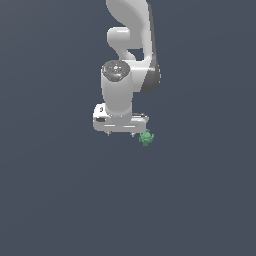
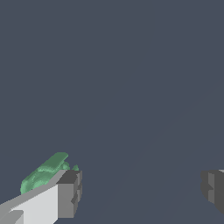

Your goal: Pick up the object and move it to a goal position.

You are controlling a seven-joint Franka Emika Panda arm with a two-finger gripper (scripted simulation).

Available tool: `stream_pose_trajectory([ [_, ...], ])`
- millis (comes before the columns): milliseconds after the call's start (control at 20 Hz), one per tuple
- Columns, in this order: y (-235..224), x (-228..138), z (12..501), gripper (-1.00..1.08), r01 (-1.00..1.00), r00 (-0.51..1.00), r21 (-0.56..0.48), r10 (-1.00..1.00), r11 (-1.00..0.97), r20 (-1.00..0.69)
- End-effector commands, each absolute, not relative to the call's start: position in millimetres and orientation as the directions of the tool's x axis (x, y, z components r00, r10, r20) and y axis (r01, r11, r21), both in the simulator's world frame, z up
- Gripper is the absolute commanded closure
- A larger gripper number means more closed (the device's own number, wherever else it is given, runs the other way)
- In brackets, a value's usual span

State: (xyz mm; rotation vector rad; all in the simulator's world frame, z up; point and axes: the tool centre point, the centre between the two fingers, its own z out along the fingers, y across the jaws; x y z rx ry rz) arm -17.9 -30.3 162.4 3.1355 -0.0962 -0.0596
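Grey-blue table: plain, uniform, filling both views.
White arm: reaching down from the top of the exterior view, wrist pointing downward.
End effector: spread wide, nothing between the fingers; dark pads well apart in the wrist view.
Green object: tiny, lumpy, just beside the end effector on the exterior view's right; in the wrist view, outside one finger, partly hidden behind it, not gripped.

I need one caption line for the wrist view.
Open gripper with the green object outside one finger, not between them.
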Motion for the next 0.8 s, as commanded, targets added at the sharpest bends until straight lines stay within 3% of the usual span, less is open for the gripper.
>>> stream_pose_trajectory([
  [0, -30.3, -17.9, 162.4, -0.92, -0.061, 0.997, 0.005, -0.061, -0.998, -0.038],
  [750, -54.5, -17.9, 157.9, -0.92, -0.078, 0.996, 0.032, -0.079, -0.996, -0.031],
])
